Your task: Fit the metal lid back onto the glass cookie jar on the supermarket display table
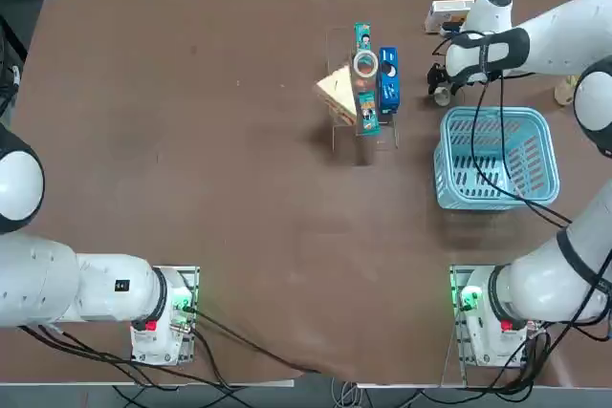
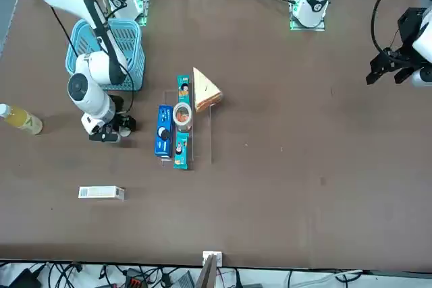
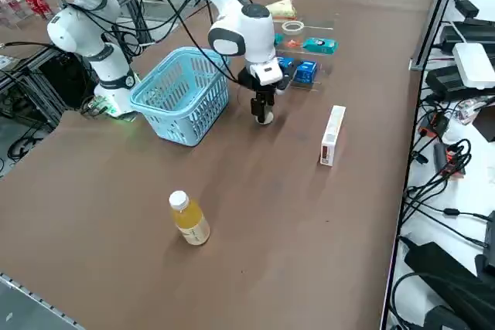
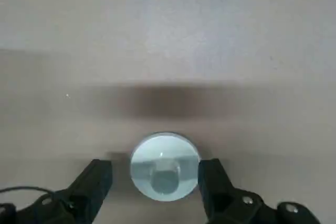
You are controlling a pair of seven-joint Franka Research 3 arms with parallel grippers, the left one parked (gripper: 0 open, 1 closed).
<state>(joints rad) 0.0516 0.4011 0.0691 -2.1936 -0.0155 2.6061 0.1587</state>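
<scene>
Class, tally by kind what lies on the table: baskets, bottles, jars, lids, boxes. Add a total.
Baskets: 1
Bottles: 1
Jars: 1
Lids: 1, within the open right gripper
Boxes: 4, blue box, white box, two teal boxes
Total: 8

Blue basket (image 1: 497, 155), yellow-filled bottle (image 3: 189, 219), white box (image 2: 101, 193), sandwich wedge (image 2: 205, 90).
</scene>
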